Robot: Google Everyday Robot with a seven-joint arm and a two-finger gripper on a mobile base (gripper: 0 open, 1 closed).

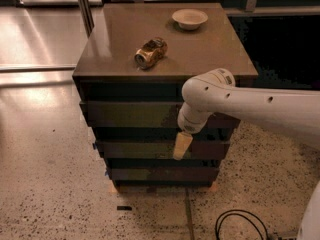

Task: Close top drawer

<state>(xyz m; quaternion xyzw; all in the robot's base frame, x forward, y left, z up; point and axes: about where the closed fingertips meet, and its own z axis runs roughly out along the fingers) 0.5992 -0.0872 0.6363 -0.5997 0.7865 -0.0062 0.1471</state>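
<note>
The top drawer (pixel 130 114) is the uppermost of three dark fronts on the cabinet, just under the brown top. Its front stands almost in line with the fronts below, and none of its inside shows. My gripper (pixel 182 146) hangs tip down from the white arm's wrist (pixel 197 111), in front of the cabinet right of centre. The wrist covers part of the top drawer's front. The cream gripper tip lies over the middle drawer front (pixel 140 149). I cannot tell whether it touches the cabinet.
A gold can (pixel 150 52) lies on its side on the cabinet top (pixel 210 54), and a pale bowl (pixel 189 18) stands at the back. The bottom drawer front (pixel 150 174) is below. A black cable (pixel 240 224) loops on the speckled floor at the front right.
</note>
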